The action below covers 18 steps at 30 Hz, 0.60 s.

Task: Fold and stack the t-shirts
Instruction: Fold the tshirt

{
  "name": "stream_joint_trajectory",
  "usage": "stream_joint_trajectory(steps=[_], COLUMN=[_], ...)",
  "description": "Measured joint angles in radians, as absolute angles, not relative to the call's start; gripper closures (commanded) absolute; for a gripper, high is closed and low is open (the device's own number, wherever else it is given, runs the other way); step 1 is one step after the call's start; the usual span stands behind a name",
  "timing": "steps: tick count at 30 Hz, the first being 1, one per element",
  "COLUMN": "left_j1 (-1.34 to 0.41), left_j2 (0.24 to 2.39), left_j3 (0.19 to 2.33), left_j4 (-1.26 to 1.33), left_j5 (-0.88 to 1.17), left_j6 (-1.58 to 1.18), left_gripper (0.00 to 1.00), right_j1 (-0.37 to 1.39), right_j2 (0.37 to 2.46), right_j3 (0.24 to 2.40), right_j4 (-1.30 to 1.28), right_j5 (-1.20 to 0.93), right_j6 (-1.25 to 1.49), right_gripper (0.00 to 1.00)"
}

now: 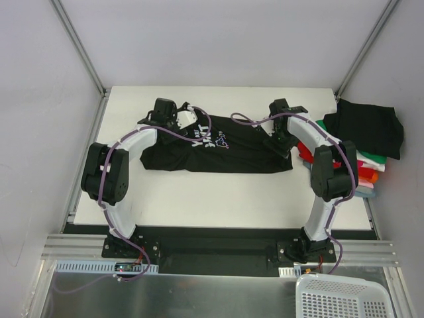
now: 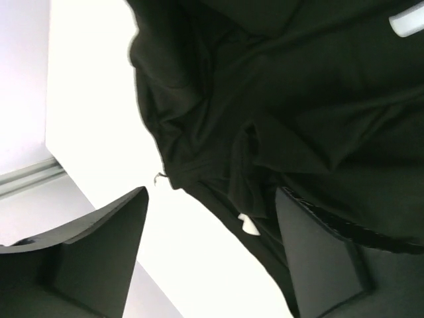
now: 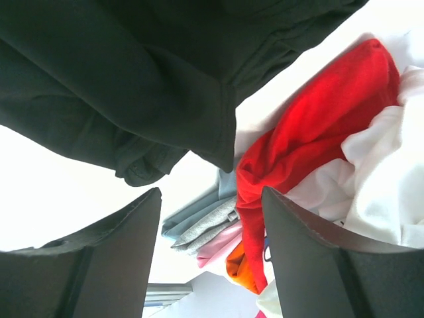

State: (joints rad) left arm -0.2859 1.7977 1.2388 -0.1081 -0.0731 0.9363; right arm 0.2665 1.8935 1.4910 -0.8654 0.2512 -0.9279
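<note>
A black t-shirt [image 1: 225, 149] with white chest lettering lies spread and creased across the middle of the white table [image 1: 218, 199]. My left gripper [image 1: 167, 118] hovers at its far left corner. In the left wrist view the left gripper [image 2: 212, 192] is open, the black cloth [image 2: 278, 99] runs past its right finger and mostly bare table shows in the gap. My right gripper [image 1: 281, 147] is over the shirt's right edge. In its wrist view the right gripper [image 3: 211, 190] is open and holds nothing, with the black hem [image 3: 165, 86] above it. Folded t-shirts [image 1: 368, 156] are stacked at the right, black on top.
In the right wrist view the stack's edge shows red [image 3: 311, 126], white [image 3: 384, 172], pink [image 3: 222, 242], orange [image 3: 240, 268] and blue-grey [image 3: 192, 215] layers just beyond the fingers. A white plastic basket [image 1: 344, 298] sits below the table's near right corner. Metal frame posts [image 1: 79, 46] flank the table.
</note>
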Motion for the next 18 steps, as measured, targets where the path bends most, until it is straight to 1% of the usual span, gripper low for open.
stream_joint_trajectory(steps=[5,18], left_j1=[-0.279,-0.273], left_j2=[1.810,1.846], left_j3=[1.248,1.386], left_j4=[-0.067,-0.035], left_j5=[-0.093,-0.114], left_j6=[0.927,0.870], left_gripper=[0.08,0.07], right_j1=[0.266,0.266], right_j2=[1.892,1.892], right_j3=[1.491,1.496], right_j4=[-0.849,-0.778], right_j5=[0.263,0.311], right_j6=[-0.926,-0.907], right_gripper=[0.34,0.35])
